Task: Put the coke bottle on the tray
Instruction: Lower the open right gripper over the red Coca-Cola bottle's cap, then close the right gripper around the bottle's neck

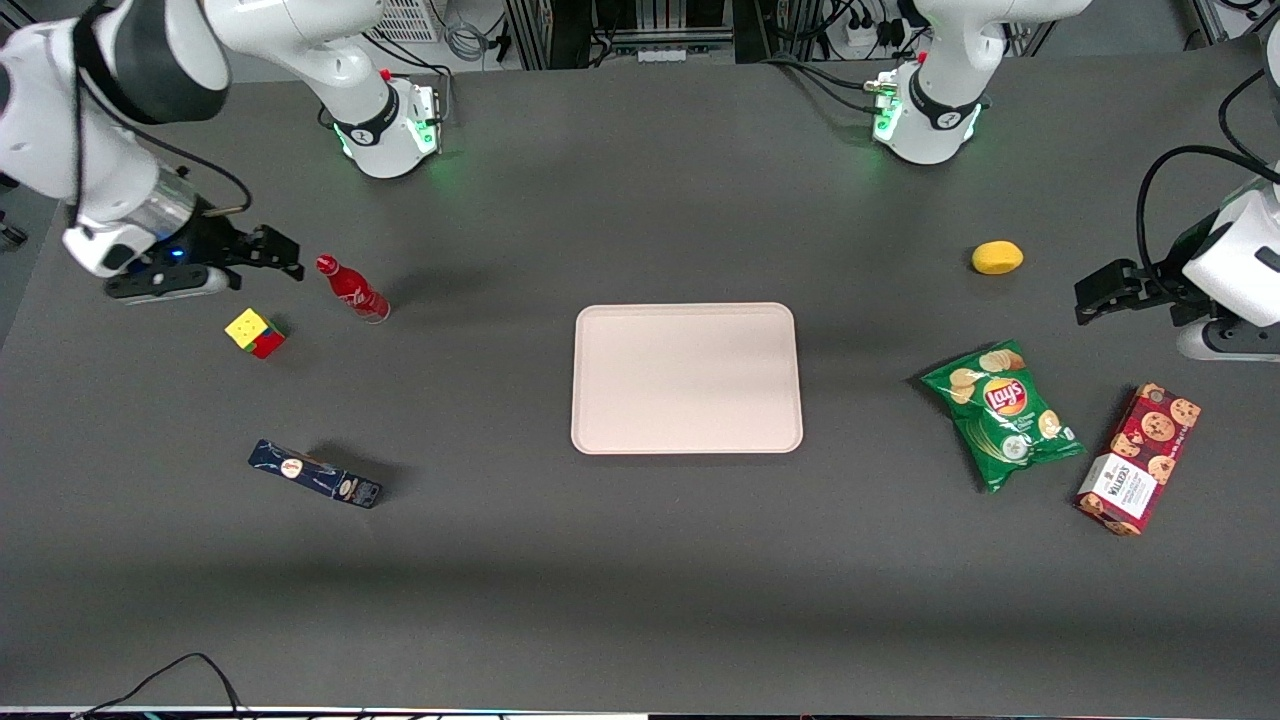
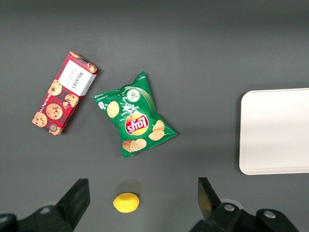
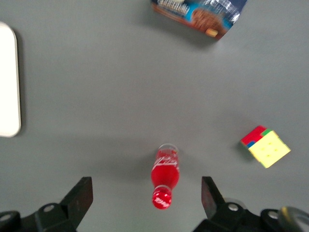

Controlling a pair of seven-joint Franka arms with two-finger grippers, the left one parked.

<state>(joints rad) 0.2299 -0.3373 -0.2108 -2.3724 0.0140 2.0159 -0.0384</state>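
Observation:
The coke bottle (image 1: 352, 290) is a slim red bottle with a red cap and stands upright on the dark table toward the working arm's end. The right gripper (image 1: 283, 255) is open and empty, hanging above the table and higher than the bottle's cap. In the right wrist view the bottle (image 3: 165, 175) shows from above between the two open fingers (image 3: 82, 195), apart from both. The pale pink-beige tray (image 1: 687, 378) lies flat and empty at the table's middle; its edge shows in the right wrist view (image 3: 7, 82) and in the left wrist view (image 2: 275, 130).
A colour cube (image 1: 255, 332) lies near the bottle, nearer the front camera. A dark blue box (image 1: 315, 474) lies nearer still. Toward the parked arm's end lie a lemon (image 1: 997, 257), a green chips bag (image 1: 1003, 413) and a red cookie box (image 1: 1140, 458).

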